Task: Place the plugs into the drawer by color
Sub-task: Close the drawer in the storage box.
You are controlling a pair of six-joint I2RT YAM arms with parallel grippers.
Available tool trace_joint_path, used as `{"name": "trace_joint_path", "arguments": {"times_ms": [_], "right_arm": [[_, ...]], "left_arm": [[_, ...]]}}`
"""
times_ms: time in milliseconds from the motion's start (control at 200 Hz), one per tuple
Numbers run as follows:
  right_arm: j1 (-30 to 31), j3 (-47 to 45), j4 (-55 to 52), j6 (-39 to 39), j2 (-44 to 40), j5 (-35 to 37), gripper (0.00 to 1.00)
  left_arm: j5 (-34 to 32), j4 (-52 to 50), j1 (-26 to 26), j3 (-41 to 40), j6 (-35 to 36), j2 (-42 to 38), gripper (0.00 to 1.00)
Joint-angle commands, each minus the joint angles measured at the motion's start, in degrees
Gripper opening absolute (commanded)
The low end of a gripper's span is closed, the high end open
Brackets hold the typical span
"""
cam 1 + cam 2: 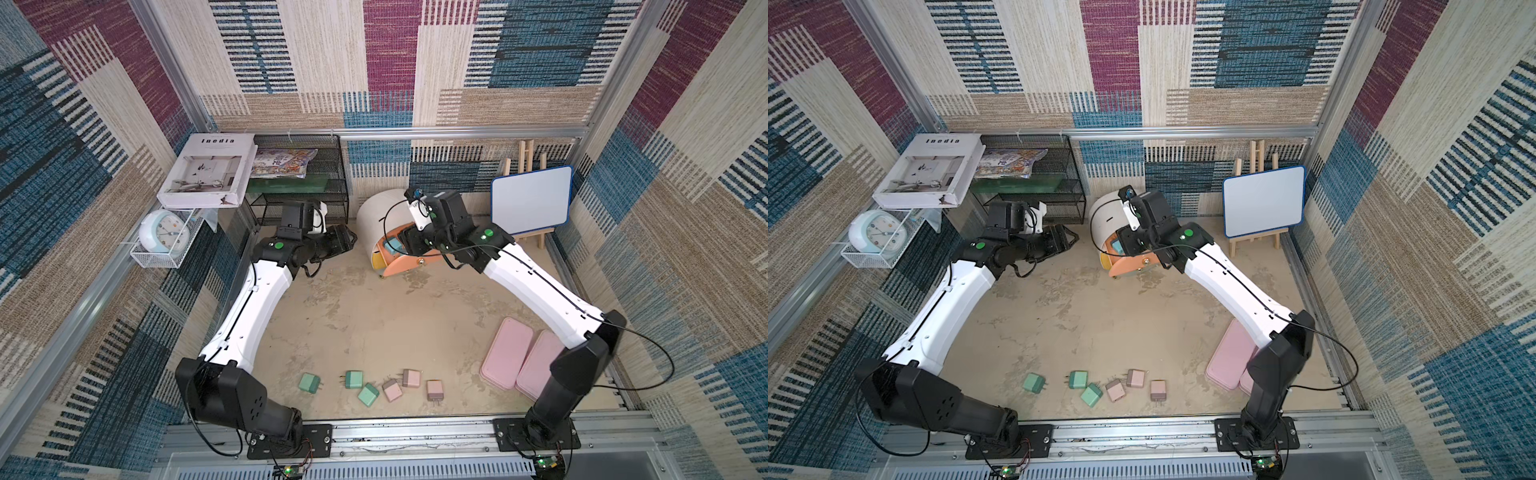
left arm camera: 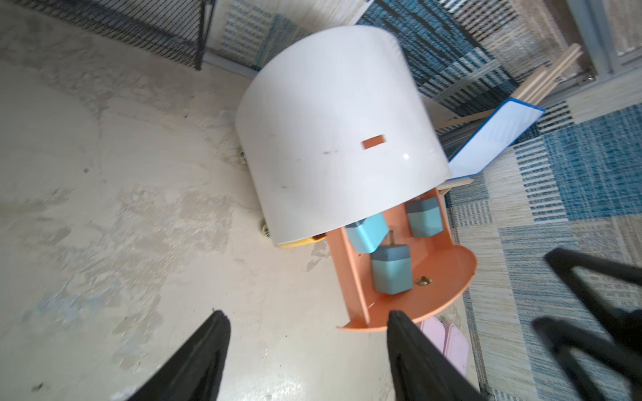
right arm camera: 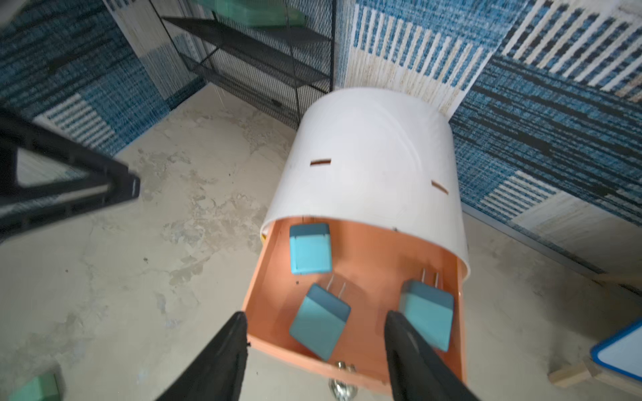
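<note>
The drawer [image 1: 378,212] cabinet is a white barrel at the back, its peach-orange top drawer [image 3: 375,264] pulled out. Three blue plugs [image 3: 310,248] [image 3: 319,321] [image 3: 429,314] lie inside it. My right gripper [image 3: 315,314] hangs open and empty just above that drawer's front. My left gripper [image 2: 306,312] is open and empty over bare floor left of the cabinet. Near the front edge lie three mint green plugs [image 1: 309,382] [image 1: 354,379] [image 1: 368,395] and three pale pink plugs [image 1: 392,390] [image 1: 411,378] [image 1: 434,390].
A black wire-mesh rack [image 1: 299,178] stands at the back left with a book [image 1: 208,170] leaning on it and a clock [image 1: 164,235] in a white basket beside it. A small whiteboard easel [image 1: 532,199] stands back right. Two flat pink boxes [image 1: 507,353] lie under my right arm.
</note>
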Motion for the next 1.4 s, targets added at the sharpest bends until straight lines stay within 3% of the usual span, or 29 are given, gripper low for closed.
{"name": "trace_joint_path", "arguments": {"times_ms": [0,255,386,506,611,811,1027,1397], "right_arm": [[0.1,-13.9,18.0,-1.9,-8.9,0.8,0.69],[0.1,-37.5,33.0,-3.6,-20.3,1.4,0.69],[0.1,-42.9,35.6,-5.1,-21.8,2.7,0.68],[0.1,-45.9,37.7,-5.3,-22.6,2.5,0.68],[0.1,-48.7,41.0,-4.6,-22.9,0.2,0.68],[0.1,-50.1,42.5,-4.3,-21.7,-1.0,0.68],[0.1,-51.8,45.0,-3.5,-20.9,-0.5,0.68],[0.5,-49.7,47.3,-3.2,-16.2,-0.5,0.68]], "left_arm": [[-2.0,-2.8,-2.5,7.7,2.1,4.7,0.76],[-5.1,-14.1,-6.9,38.8,11.9,24.1,0.77],[-5.7,-19.1,-6.8,57.8,19.5,35.6,0.85],[-7.2,-18.4,-6.5,65.7,25.7,41.9,0.9],[-2.7,-14.3,-5.6,67.2,27.7,44.9,0.9],[-2.9,-3.8,-5.4,59.6,31.2,44.5,0.98],[-4.3,-4.9,-4.3,66.8,27.8,50.8,0.99],[3.0,-1.6,-1.7,64.5,22.7,52.8,0.99]]}}
